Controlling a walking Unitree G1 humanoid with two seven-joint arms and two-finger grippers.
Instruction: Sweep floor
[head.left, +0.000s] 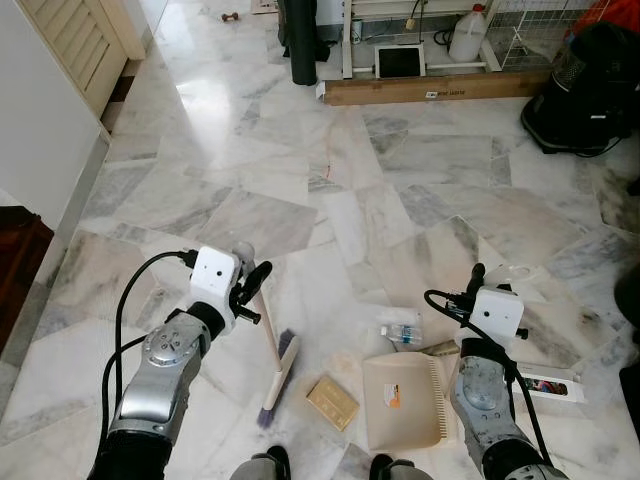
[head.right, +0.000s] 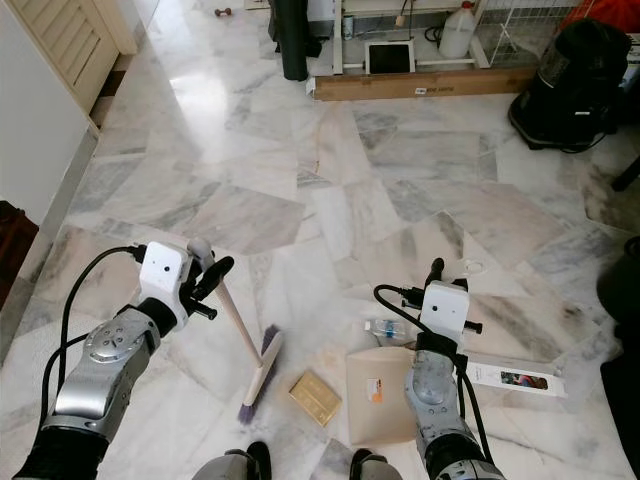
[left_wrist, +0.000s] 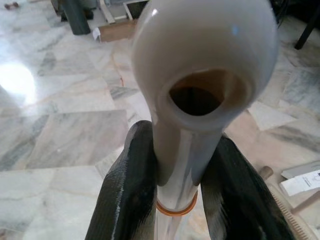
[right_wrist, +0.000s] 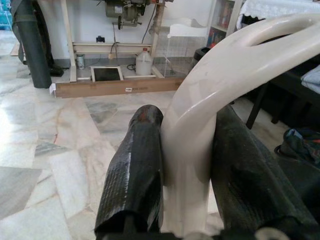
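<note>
On the marble floor (head.left: 300, 180) before the robot, the left claw (head.left: 250, 285) was pinching the broom (head.left: 275, 365) by its handle top, bristles resting on the floor. The right claw (right_wrist: 185, 165) was clamped on the dustpan (head.left: 402, 400) handle, pan lying flat just beside a small brown box (head.left: 332, 402) and a plastic bottle (head.left: 402, 333).

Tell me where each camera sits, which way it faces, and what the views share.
Left eye, right eye: head, looking down at marble floor; both arms, broom, dustpan.
Left wrist: along left gripper clamping the broom handle.
Right wrist: along right gripper clamping the dustpan handle, toward a sewing table.
Shared: floor, long cardboard box.
</note>
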